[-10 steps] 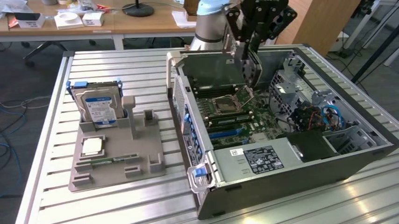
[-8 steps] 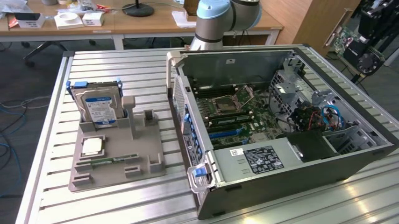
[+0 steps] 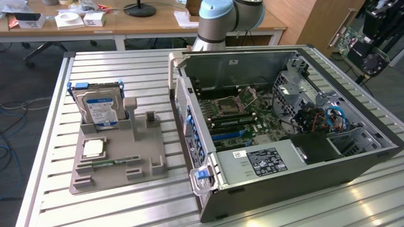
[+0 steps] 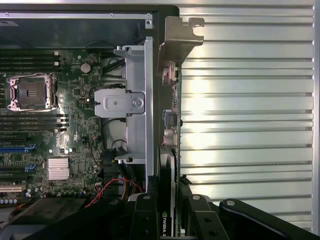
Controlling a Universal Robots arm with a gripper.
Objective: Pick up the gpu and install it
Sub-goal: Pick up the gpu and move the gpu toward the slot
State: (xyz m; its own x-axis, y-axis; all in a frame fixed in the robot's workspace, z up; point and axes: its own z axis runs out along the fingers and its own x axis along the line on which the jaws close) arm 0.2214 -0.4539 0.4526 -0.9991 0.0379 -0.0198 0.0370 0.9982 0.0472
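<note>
Slatted metal table (image 4: 250, 100); end effector (image 4: 167, 189) grips gpu (image 4: 171, 115) beside open computer case (image 4: 167, 10).

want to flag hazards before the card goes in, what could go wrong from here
The gripper holds the gpu near the middle of its long edge, but the long card could tilt in the grip. Its metal bracket appears to sit over the case wall beside the drive cage, not over the blue slots, and could catch there. Loose red wires lie near the cage and could snag.
</note>
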